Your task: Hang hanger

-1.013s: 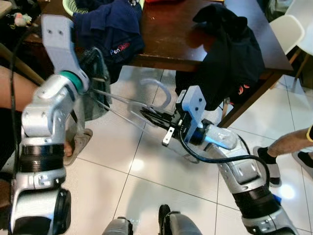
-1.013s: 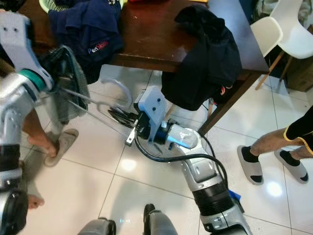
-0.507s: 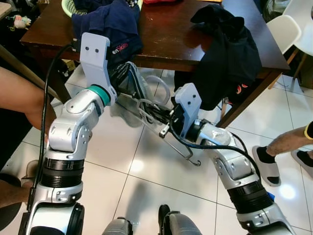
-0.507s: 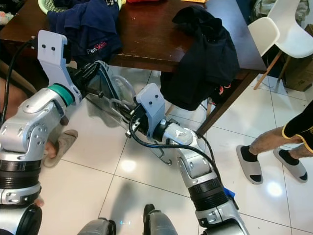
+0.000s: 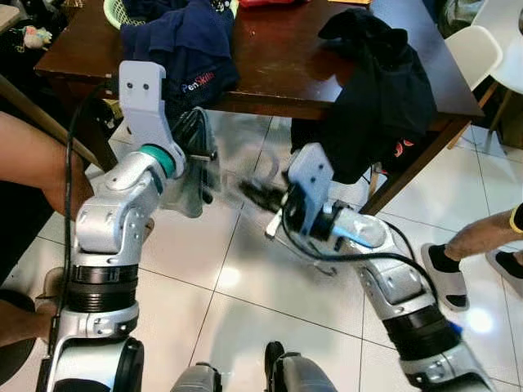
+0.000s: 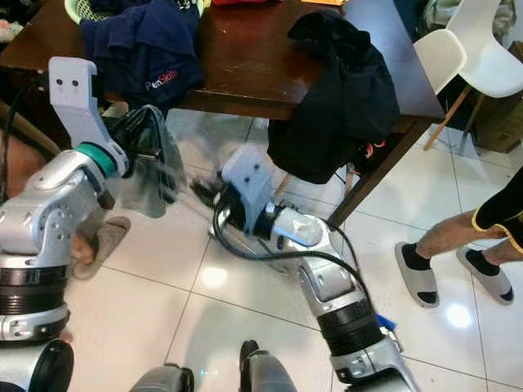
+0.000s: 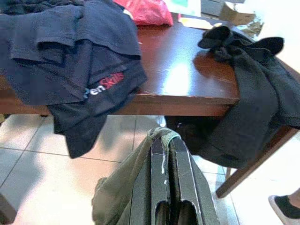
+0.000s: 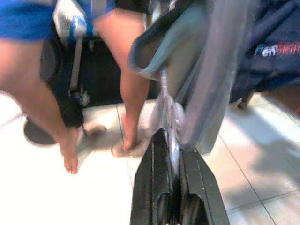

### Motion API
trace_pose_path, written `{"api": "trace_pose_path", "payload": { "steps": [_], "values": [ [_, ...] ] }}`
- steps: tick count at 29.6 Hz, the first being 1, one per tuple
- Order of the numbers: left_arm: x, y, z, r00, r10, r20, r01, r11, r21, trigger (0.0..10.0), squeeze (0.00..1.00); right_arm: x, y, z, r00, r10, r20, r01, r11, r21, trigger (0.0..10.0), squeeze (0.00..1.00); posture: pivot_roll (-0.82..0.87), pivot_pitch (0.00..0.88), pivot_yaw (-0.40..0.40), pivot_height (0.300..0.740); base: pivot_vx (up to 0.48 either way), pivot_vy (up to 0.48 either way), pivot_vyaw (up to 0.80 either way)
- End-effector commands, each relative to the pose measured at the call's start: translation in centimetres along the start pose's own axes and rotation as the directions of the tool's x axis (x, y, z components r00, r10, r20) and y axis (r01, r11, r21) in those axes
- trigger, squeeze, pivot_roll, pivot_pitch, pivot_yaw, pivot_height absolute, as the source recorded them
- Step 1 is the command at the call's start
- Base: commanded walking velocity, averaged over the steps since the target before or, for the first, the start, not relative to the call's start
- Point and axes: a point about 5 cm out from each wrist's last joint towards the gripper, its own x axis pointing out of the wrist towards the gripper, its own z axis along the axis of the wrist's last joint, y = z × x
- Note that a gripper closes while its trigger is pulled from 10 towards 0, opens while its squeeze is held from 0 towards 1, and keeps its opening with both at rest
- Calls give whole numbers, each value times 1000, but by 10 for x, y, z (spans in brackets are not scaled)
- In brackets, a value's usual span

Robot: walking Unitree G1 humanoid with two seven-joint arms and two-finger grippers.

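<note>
left claw point(image 7: 165, 154) lowered, hanger point(image 8: 169, 110) now blurred

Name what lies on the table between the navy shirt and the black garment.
Bare brown table top between the navy shirt and the black garment, seen in the eye views.

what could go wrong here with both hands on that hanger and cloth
Both hands pinch the load: the left hand is shut on the olive cloth, the right hand on the clear hanger. If the arms pull apart, the cloth may slide off or the hanger slip free. A person's bare foot stands close behind the hanger, so a swing might hit it.
</note>
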Motion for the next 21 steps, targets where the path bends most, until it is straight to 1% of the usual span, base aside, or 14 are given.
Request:
{"api": "trace_pose_path", "payload": {
  "steps": [1, 3, 7, 8, 9, 10, 12, 14, 15, 16, 17, 18, 20, 21],
  "values": [
    [-1, 4, 1, 1000, 14, 10, -14, 1000, -2, 10000, 0, -3, 9, -12, 996, 66, -53, -66, 998, -7, 10000, 0, 75, 156, -12, 740, 0, 0, 0],
    [-1, 10, 7, 999, 37, 34, -36, 999, -21, 10000, 0, -8, 15, -20, 986, 133, -105, -136, 990, -22, 10000, 0, 74, 157, -13, 740, 0, 0, 0],
    [-2, 13, 17, 996, 42, 83, -35, 996, -81, 10000, 0, -9, 14, -28, 980, 124, -155, -132, 990, -46, 10000, 0, 77, 156, -15, 740, 0, 0, 0],
    [-2, 13, 21, 994, 36, 102, -25, 994, -111, 10000, 0, -8, 11, -32, 980, 89, -179, -99, 994, -46, 10000, 0, 77, 156, -15, 740, 0, 0, 0],
    [-2, 13, 21, 994, 36, 102, -25, 994, -111, 10000, 0, -8, 11, -32, 980, 89, -179, -99, 994, -46, 10000, 0, 77, 156, -15, 740, 0, 0, 0],
    [-4, 11, 25, 993, 15, 121, 1, 992, -129, 10000, 0, -7, 5, -34, 980, 40, -195, -50, 998, -45, 10000, 0, 77, 155, -14, 740, 0, 0, 0],
    [-8, 6, 27, 989, -45, 141, 62, 991, -117, 10000, 0, -6, -9, -37, 974, -78, -212, 70, 996, -46, 10000, 0, 77, 155, -12, 740, 0, 0, 0],
    [-8, 6, 27, 989, -45, 141, 62, 991, -117, 10000, 0, -6, -9, -37, 974, -78, -212, 70, 996, -46, 10000, 0, 77, 155, -12, 740, 0, 0, 0],
    [-11, 6, 26, 989, -72, 128, 84, 992, -92, 10000, 0, -8, -16, -38, 968, -126, -217, 119, 992, -46, 10000, 0, 78, 156, -12, 740, 0, 0, 0],
    [-16, 10, 19, 993, -94, 77, 97, 995, -26, 10000, 0, -15, -28, -39, 951, -204, -232, 197, 979, -54, 10000, 0, 80, 156, -14, 740, 0, 0, 0],
    [-16, 10, 19, 993, -94, 77, 97, 995, -26, 10000, 0, -15, -28, -39, 951, -204, -232, 197, 979, -54, 10000, 0, 80, 156, -14, 740, 0, 0, 0],
    [-20, 13, 13, 994, -105, 38, 104, 994, 17, 10000, 0, -20, -36, -40, 937, -251, -242, 244, 968, -61, 10000, 0, 80, 156, -14, 740, 0, 0, 0],
    [-20, 13, 13, 994, -105, 38, 104, 994, 17, 10000, 0, -20, -36, -40, 937, -251, -242, 244, 968, -61, 10000, 0, 80, 156, -14, 740, 0, 0, 0],
    [-24, 18, 9, 994, -104, 10, 104, 993, 60, 10000, 0, -25, -44, -42, 919, -302, -254, 295, 953, -69, 10000, 0, 81, 156, -15, 740, 0, 0, 0]
  ]
}}
